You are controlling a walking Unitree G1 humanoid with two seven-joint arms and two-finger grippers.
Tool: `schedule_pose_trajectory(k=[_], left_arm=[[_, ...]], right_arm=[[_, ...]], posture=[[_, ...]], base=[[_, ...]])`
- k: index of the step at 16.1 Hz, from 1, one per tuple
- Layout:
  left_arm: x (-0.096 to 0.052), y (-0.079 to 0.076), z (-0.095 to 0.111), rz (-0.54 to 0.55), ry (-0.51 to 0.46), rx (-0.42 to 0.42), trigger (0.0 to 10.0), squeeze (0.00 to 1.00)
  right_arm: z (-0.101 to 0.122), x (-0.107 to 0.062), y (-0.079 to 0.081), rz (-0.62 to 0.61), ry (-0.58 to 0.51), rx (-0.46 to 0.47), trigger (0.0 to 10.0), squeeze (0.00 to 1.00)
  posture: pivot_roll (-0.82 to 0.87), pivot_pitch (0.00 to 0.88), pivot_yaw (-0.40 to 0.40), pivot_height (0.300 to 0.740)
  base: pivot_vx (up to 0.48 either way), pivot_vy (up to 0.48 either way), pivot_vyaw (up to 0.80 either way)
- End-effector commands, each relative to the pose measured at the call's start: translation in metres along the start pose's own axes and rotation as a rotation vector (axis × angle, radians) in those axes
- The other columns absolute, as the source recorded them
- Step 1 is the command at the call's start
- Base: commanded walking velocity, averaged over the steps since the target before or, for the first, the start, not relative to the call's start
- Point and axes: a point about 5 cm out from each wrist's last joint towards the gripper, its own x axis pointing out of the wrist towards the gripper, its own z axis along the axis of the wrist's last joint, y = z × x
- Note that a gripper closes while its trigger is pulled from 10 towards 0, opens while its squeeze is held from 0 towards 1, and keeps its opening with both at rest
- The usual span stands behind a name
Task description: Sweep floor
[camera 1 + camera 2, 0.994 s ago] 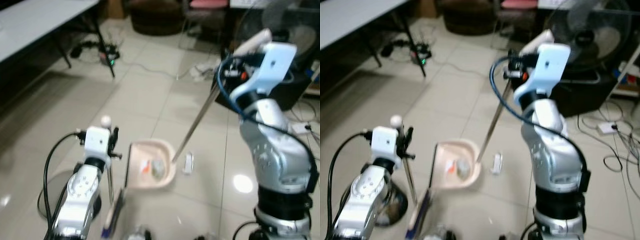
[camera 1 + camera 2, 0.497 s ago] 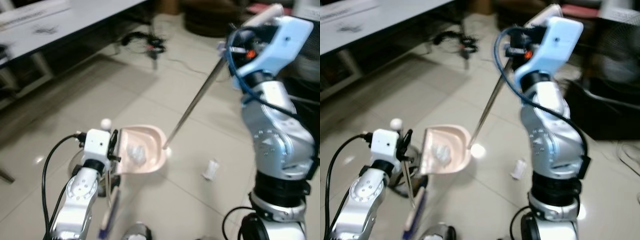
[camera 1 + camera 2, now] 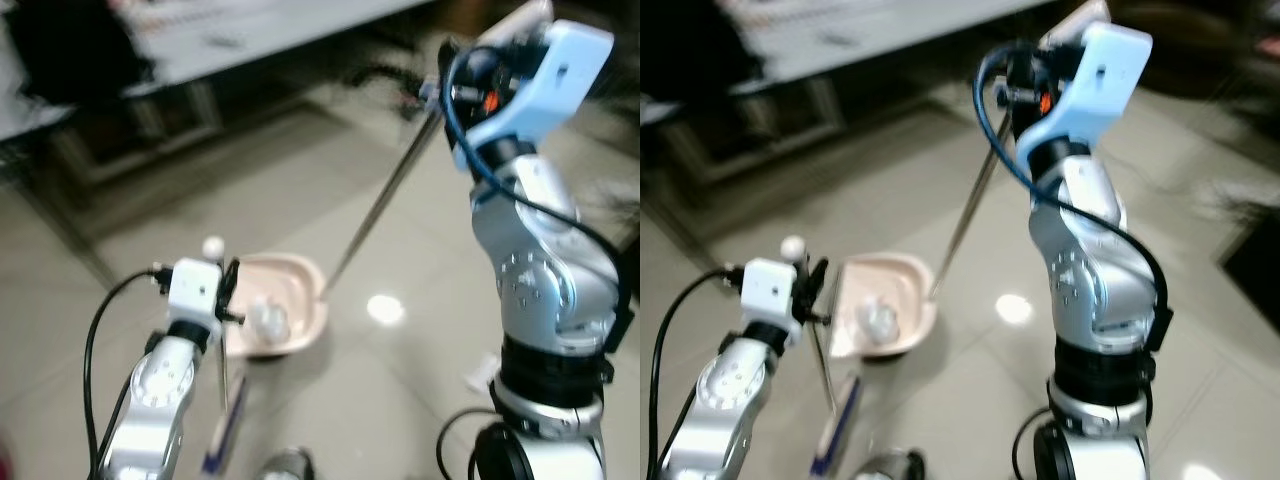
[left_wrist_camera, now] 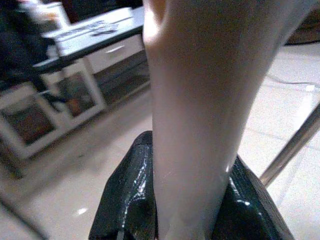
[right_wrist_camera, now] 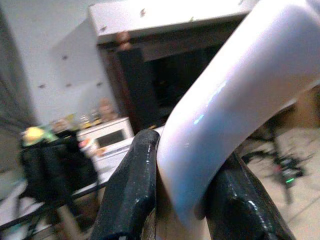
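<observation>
The left pincer (image 4: 180, 210) is pinching the pale handle (image 4: 210, 100) of the broom (image 3: 280, 310); in the left wrist view its two black fingers (image 4: 125, 200) press against either side of that handle. The dustpan, pinkish-beige, sits low over the glossy tiled floor (image 3: 400, 380) just ahead of the left arm, its open mouth facing the broom's end. A small crumpled whitish piece of litter (image 3: 268, 320) lies inside the pan.

The right pincer (image 5: 185, 200) is pinching the white curved grip (image 5: 240, 100) at the top of the dustpan's stick (image 3: 385, 195), its black fingers (image 5: 130, 190) closed on both sides of it. The right arm is raised high, and the thin metal stick slants down from it toward the robot's left, its lower end joined to the dustpan's rim.

The broom's blue-and-pale long head is down by the floor near the left arm, below the pan. A small white item (image 3: 482, 372) lies on the tiles close to the right arm's base. Behind, a white tabletop (image 3: 260, 30) stretches across the back, blurred, with dark frame work beneath it
</observation>
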Motion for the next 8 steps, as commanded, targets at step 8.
schedule_pose_trajectory(k=[8], left_arm=[[0.000, 0.003, 0.009, -0.003, -0.044, 0.021, 10.0, 0.00]], right_arm=[[0.006, -0.004, -0.009, -0.041, -0.048, -0.016, 10.0, 0.00]], posture=[[0.00, 0.070, 0.073, 0.740]], base=[[0.380, 0.000, 0.05]])
